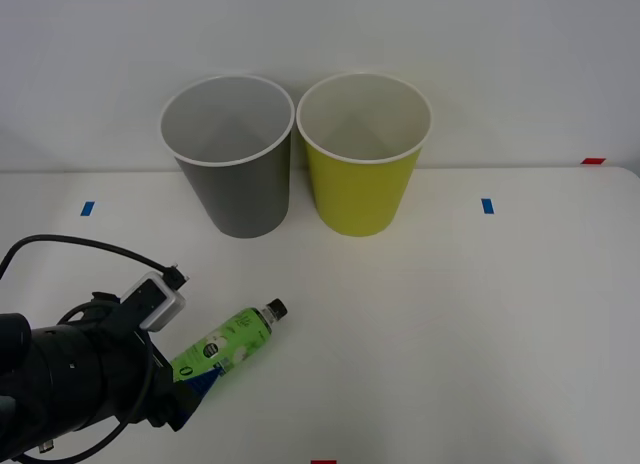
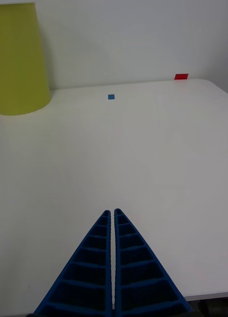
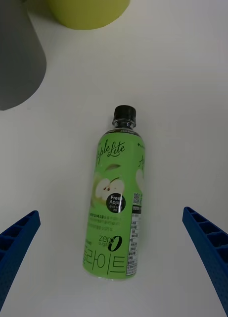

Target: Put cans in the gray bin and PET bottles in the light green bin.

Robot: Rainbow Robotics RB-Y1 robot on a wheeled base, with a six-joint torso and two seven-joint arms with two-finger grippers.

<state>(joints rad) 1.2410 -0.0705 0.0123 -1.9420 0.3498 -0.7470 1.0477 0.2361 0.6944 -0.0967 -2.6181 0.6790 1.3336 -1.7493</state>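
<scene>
Lab setup — bare white table (image 1: pixel 480 314), tape markers (image 1: pixel 487 205), blank wall

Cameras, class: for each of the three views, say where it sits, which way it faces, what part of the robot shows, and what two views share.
Front view: above the arms, looking forward and down at the white table; the left arm reaches to the PET bottle.
Left wrist view: on the left wrist, facing the bottle lying between the open fingers of the left gripper.
Right wrist view: on the right wrist, facing across the table; right gripper shut.
Shared: the light green bin shows in all three views; the gray bin in the front and left wrist views.
</scene>
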